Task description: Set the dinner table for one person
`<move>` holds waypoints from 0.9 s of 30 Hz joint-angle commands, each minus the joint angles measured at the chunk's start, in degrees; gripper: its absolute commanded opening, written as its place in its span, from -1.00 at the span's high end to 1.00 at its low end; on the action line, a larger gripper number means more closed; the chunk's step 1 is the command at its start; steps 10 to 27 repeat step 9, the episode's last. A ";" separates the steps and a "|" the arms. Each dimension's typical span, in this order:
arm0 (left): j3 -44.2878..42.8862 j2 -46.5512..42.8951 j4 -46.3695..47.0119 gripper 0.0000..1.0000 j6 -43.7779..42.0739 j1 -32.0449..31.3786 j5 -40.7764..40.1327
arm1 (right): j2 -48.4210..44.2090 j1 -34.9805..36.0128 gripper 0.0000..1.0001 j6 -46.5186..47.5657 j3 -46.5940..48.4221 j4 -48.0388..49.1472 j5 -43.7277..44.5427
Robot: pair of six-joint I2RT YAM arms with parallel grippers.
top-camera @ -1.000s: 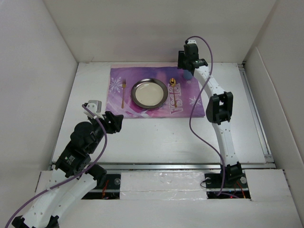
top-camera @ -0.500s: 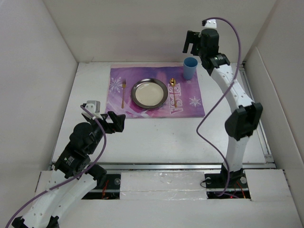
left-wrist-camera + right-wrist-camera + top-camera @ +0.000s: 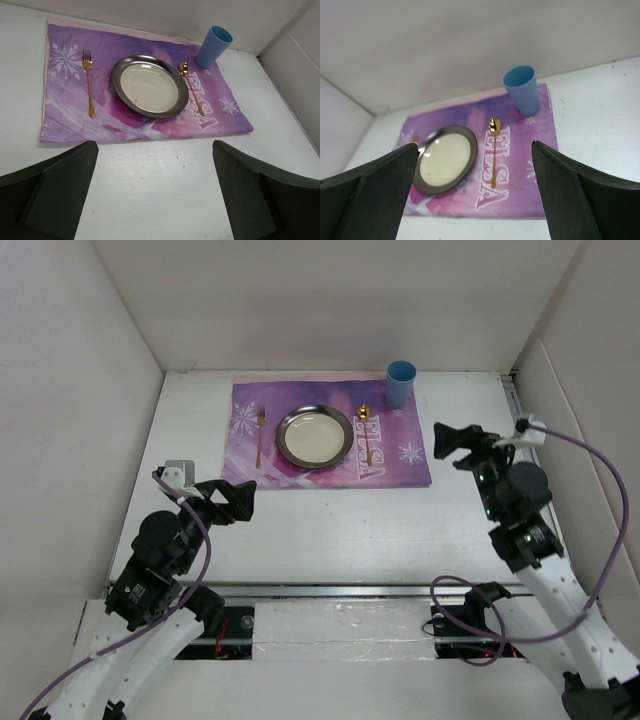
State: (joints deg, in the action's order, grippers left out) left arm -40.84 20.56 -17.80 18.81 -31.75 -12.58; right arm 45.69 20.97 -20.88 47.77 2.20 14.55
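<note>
Table [image 3: 330, 525]: white top, fills centre of top view, from arm bases up to back wall.
Placemat [image 3: 405, 435]: purple, flat on table, upper centre of frame.
Plate [image 3: 315, 435]: middle of placemat, metal rim, pale centre.
Fork [image 3: 259, 435]: gold, on placemat left of plate, apart from it, tines toward top of frame.
Spoon [image 3: 367, 432]: gold, on placemat just right of plate, bowl toward top.
Cup [image 3: 400, 384]: blue, upright, at placemat's upper right corner, above spoon.
Left gripper [image 3: 240, 500]: lower left of frame, over bare table near placemat's lower left corner; jaws spread wide, nothing between them.
Right gripper [image 3: 447, 445]: right of frame, beside placemat's right edge; jaws spread wide, nothing held.
</note>
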 commanded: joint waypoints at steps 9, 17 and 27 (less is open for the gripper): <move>-1.17 -0.96 4.44 -0.98 0.70 0.28 5.11 | -14.59 -2.51 -1.00 -5.92 -12.53 2.90 1.81; -1.17 -0.96 4.44 -0.98 0.70 0.28 5.11 | -14.59 -2.51 -1.00 -5.92 -12.53 2.90 1.81; -1.17 -0.96 4.44 -0.98 0.70 0.28 5.11 | -14.59 -2.51 -1.00 -5.92 -12.53 2.90 1.81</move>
